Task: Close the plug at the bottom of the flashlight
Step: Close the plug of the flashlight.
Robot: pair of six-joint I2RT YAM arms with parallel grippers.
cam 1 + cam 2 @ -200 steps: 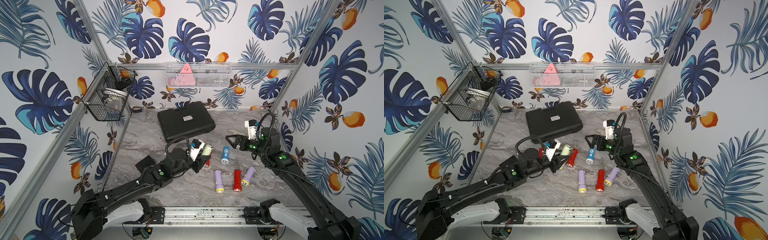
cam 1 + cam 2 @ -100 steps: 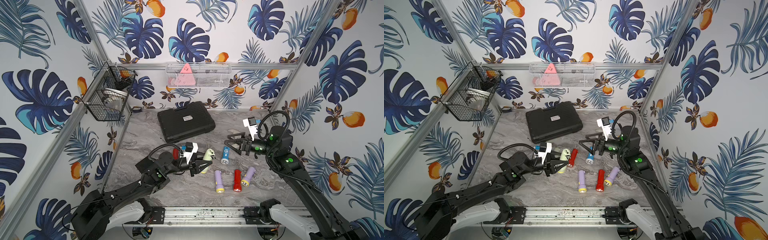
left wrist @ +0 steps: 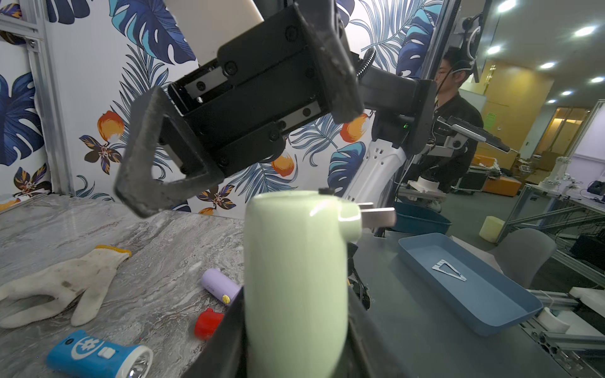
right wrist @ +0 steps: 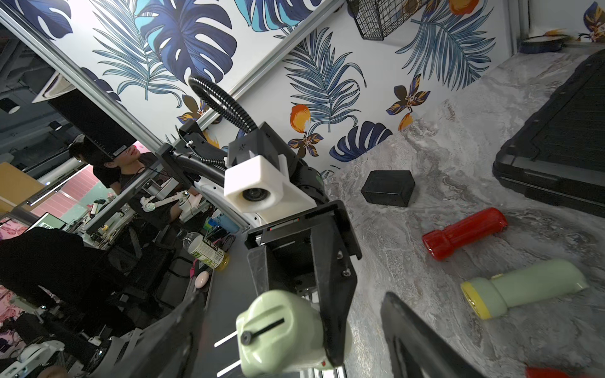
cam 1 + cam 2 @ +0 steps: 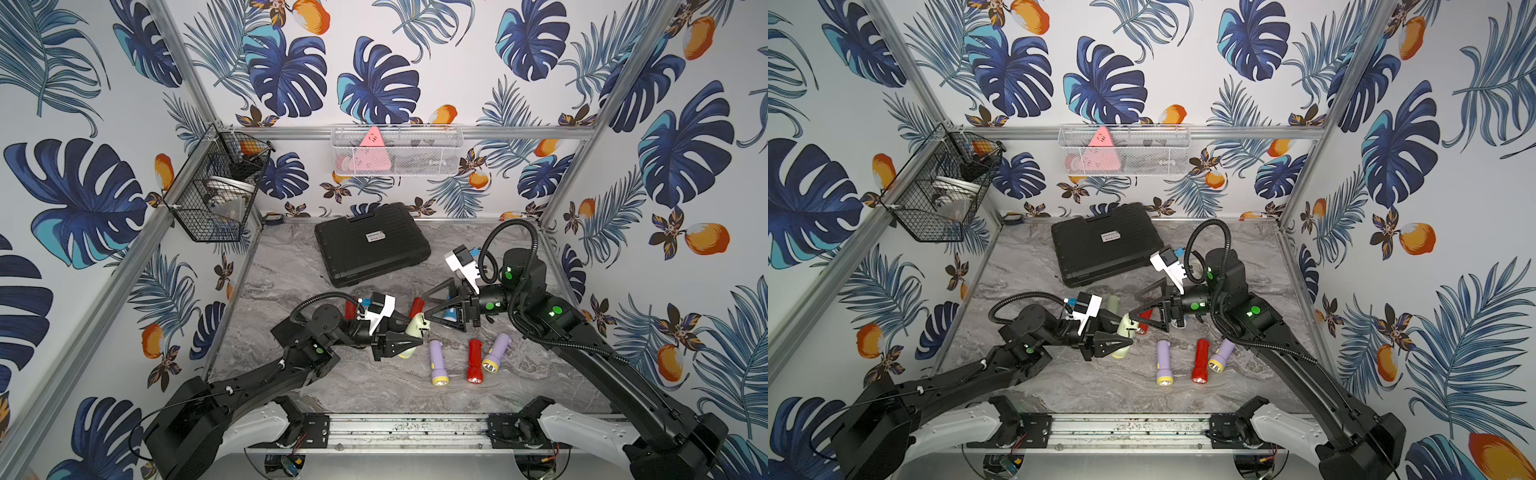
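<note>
My left jaws are clamped round the body of the pale green flashlight (image 4: 281,330). They hold it off the surface (image 5: 291,270) near the middle of the scene, with its base end turned right and a little far, toward my other arm. The plug (image 3: 376,216) is out: two thin metal prongs stick sideways from that base end. My right jaws stand wide apart on either side of the base, and as far as I can tell neither side touches it.

I judge the flashlight to be light, hard and stiff. The shell is smooth, glossy plastic that could twist or slide in a loose grip. The hold belongs on the straight part of the body, where my left jaws already sit, which leaves the base free.

The prongs look rigid but thin, and they probably fold on a hinge into the dark slot across the base. I would press on their flat faces close to the tips, in the folding direction only. A sideways shove could bend them or turn the whole flashlight in my grip.
</note>
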